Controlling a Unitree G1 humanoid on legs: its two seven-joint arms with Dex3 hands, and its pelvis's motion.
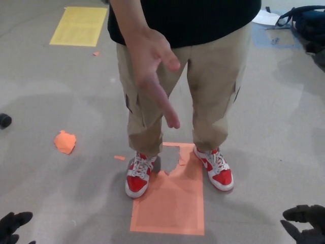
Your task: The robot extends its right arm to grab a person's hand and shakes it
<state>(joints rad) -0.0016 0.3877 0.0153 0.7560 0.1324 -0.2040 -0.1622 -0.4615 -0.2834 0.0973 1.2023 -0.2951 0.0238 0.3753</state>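
The person's hand (pixel 151 71) hangs extended, fingers pointing down and toward me; my right hand (pixel 304 227) sits low at the near right, fingers apart, empty; my left hand (pixel 11 226) barely shows, state unclear.

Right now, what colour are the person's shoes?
Red and white shoes, clearest in the head view.

Open air all around the person's hand (pixel 152 71), which hangs out in front of the beige trousers (pixel 213 86) with fingers pointing down. Nothing stands between it and the right hand (pixel 304 226), low at the bottom right corner, well apart. The left hand (pixel 12 226) sits in the bottom left corner, clear floor (pixel 66 198) above it. Behind the offered hand the person's legs and red shoes (pixel 177 175) block the way. The orange scrap (pixel 65 141) and orange sheet (pixel 170 201) lie flat on the floor, no hindrance.
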